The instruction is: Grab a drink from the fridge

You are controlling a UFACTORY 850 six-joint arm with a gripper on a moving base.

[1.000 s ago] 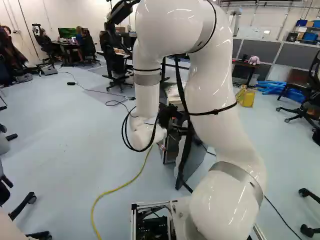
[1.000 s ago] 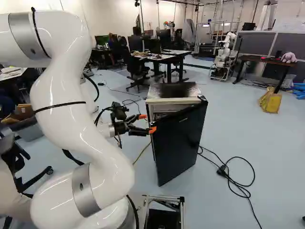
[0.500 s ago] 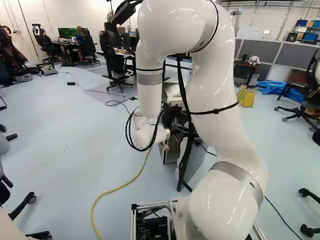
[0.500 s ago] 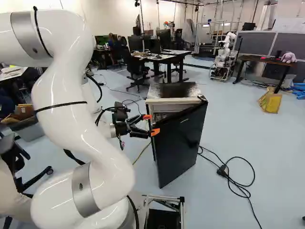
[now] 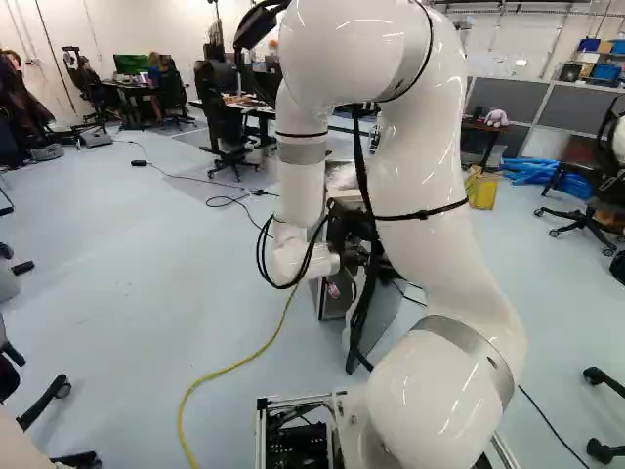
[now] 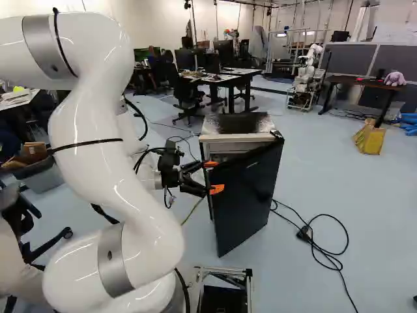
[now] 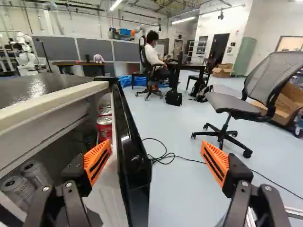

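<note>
On either side of the fridge door (image 6: 247,202), the fingers (image 6: 217,189) are being held apart; red cans (image 7: 104,126) are being held along its inside.

Room bright, lit from overhead; strip lights (image 7: 116,4) visible above and beyond the fridge (image 7: 52,100) in the wrist view. Fridge interior dim, grey cans (image 7: 35,174) in shade; red cans (image 7: 104,127) near the door (image 7: 129,137) read brighter. Speckled glare on fridge top; thin highlights on the black door. Base views: white streaks on the glossy arm (image 6: 91,117), nearer than the fridge. Floor (image 5: 146,293) beside the fridge brightly, rather evenly lit; shadows soft, under the chair (image 7: 234,104) apart from the fridge.
</note>
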